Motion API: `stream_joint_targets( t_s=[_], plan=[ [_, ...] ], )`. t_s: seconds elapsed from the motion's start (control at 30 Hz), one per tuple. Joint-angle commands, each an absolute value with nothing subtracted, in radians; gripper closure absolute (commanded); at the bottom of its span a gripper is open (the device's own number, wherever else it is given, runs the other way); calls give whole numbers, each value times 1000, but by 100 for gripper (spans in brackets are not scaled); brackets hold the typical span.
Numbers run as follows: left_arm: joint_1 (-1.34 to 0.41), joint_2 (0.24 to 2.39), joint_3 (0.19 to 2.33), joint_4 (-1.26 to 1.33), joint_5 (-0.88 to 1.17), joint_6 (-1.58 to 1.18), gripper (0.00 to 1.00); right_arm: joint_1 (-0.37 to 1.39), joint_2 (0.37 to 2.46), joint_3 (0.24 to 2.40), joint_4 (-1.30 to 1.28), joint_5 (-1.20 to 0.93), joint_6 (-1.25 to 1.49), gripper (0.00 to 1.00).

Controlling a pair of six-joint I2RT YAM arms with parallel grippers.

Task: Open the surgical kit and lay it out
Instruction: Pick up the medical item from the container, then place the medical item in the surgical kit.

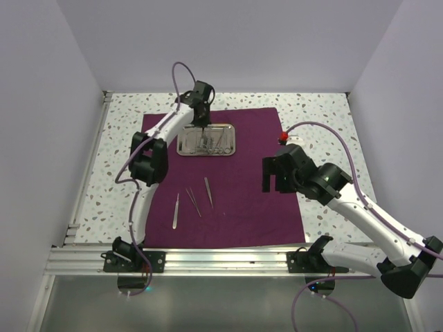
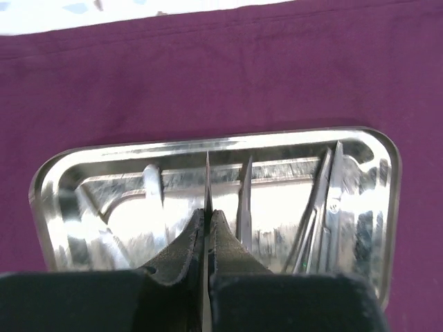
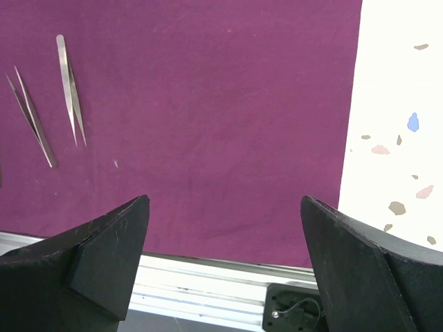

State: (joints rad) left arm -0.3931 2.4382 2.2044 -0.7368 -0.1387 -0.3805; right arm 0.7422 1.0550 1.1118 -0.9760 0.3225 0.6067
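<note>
Near edge: an aluminium rail point(image 1: 221, 259) runs along the front, with both arm bases bolted to it.
Cloth wrap: right behind the rail, the maroon cloth wrap point(image 1: 256, 200) lies open and flat on the speckled table point(image 1: 325, 117).
Right gripper: the right gripper point(image 3: 225, 204) hovers over the cloth's right side, near its right edge. Its jaws are spread wide with nothing between them, and bare cloth shows through the gap.
Laid-out tools: two thin silver tweezers point(image 1: 176, 211) point(image 1: 193, 202) point(image 1: 208, 192) and a scalpel lie apart on the cloth, off to the right gripper's left and on the near side of the left gripper.
Left gripper: further out, the left gripper point(image 2: 208, 211) is down in the tray. Its fingers are pressed together, pinching a thin steel instrument point(image 2: 207, 173) whose pointed tip sticks out just past the fingertips.
Steel tray: the shiny rectangular steel tray point(image 2: 221, 140) sits on the far half of the cloth, directly under the left gripper.
Tray contents: just right of the fingers lies one more pointed piece point(image 2: 244, 187). Further right, a cluster of slim instruments point(image 2: 325, 194) lies against the tray's right side; what kind they are cannot be told.
Far side: past the tray, a strip of cloth runs on, then table.
</note>
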Motion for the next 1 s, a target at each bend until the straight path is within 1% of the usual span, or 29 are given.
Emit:
stream_joint_targets(
  t_s=[0.0, 0.03, 0.07, 0.1, 0.17, 0.2, 0.27, 0.3, 0.4, 0.5, 0.57, 0.73, 0.77, 0.8, 0.83, 0.9, 0.93, 0.97],
  plan=[
    [-400, 2209, 2162, -752, -184, -431, 100, 738, 1057, 1118, -936, 310, 591, 6],
    [-406, 2171, 2111, -743, -198, -452, 100, 738, 1057, 1112, -931, 299, 589, 6],
    [-413, 2086, 2052, -730, -202, -462, 100, 738, 1057, 1111, -925, 295, 586, 6],
    [-431, 2042, 1922, -717, -207, -472, 100, 736, 1057, 1108, -920, 290, 584, 6],
    [-463, 1914, 1786, -680, -213, -518, 100, 738, 1057, 1098, -908, 272, 578, 6],
    [-478, 1875, 1661, -669, -213, -553, 100, 738, 1057, 1095, -905, 268, 575, 6],
    [-530, 1772, 1539, -638, -210, -593, 100, 736, 1057, 1089, -900, 250, 572, 7],
    [-550, 1744, 1431, -623, -207, -629, 100, 736, 1055, 1086, -900, 245, 566, 7],
    [-633, 1675, 1265, -594, -210, -699, 100, 735, 1051, 1069, -896, 233, 552, 7],
    [-701, 1657, 1165, -572, -201, -803, 100, 735, 1039, 1058, -900, 229, 543, 7],
    [-747, 1663, 1135, -534, -187, -827, 100, 736, 1028, 1045, -900, 229, 543, 7],
    [-793, 1733, 1167, -575, -215, -876, 100, 735, 1005, 1031, -910, 221, 548, 7],
    [-801, 1738, 1173, -577, -215, -880, 96, 736, 1003, 1028, -911, 221, 552, 7],
    [-802, 1744, 1178, -575, -209, -884, 88, 735, 993, 1025, -911, 221, 554, 7],
    [-807, 1747, 1181, -575, -207, -885, 69, 735, 988, 1020, -914, 218, 557, 7],
    [-819, 1743, 1193, -587, -215, -893, 51, 736, 974, 1016, -920, 216, 564, 7],
    [-827, 1732, 1200, -597, -222, -896, 43, 736, 970, 1011, -928, 218, 566, 7],
    [-831, 1724, 1215, -610, -233, -897, 40, 735, 963, 1008, -931, 219, 569, 7]
  ],
)
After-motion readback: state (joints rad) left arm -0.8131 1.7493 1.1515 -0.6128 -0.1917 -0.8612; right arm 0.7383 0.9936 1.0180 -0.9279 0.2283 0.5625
